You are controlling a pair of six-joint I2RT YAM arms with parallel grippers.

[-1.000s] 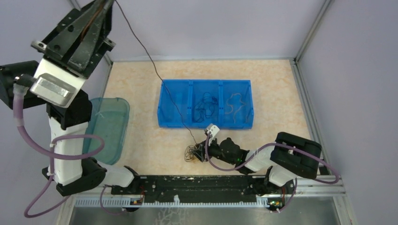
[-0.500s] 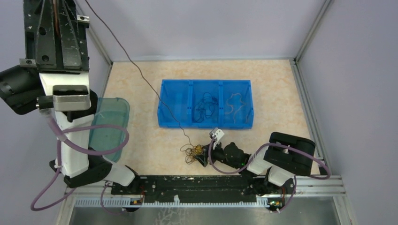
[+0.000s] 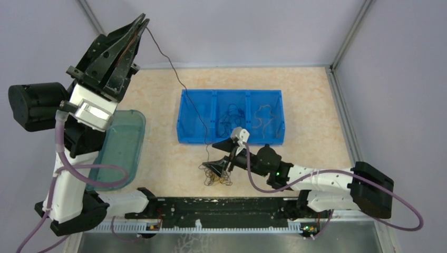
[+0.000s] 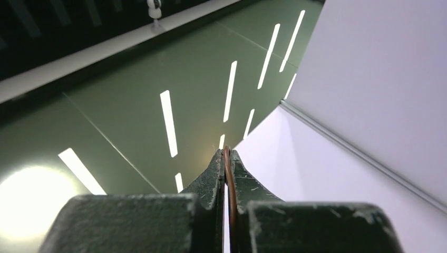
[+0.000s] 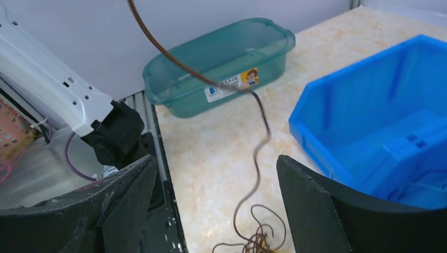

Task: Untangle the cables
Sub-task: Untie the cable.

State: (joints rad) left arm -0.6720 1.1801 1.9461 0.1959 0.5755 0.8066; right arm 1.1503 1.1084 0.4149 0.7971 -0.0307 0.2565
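A tangle of thin dark and yellow-orange cables [image 3: 215, 174] lies on the table in front of the blue bin [image 3: 230, 93]. One dark wire [image 3: 182, 87] runs slack from the tangle up to my left gripper [image 3: 142, 20], which is raised high at the back left and shut on it [image 4: 227, 154]. My right gripper [image 3: 216, 157] is open and empty, well above the tangle [image 5: 258, 240]; the wire [image 5: 258, 153] rises between its fingers [image 5: 215, 163]. Black cables [image 3: 232, 118] lie in the bin's middle compartment, orange ones [image 3: 262, 117] in the right.
A teal plastic basin [image 3: 122, 138] stands at the left of the table, also seen in the right wrist view [image 5: 221, 58]. The blue bin's wall [image 5: 369, 89] is close to the right finger. Enclosure walls ring the table; a black rail [image 3: 221, 204] runs along the near edge.
My left gripper has come down slightly with the wire. My right gripper has risen off the tangle, its jaws now wide apart. The tangle shifted slightly.
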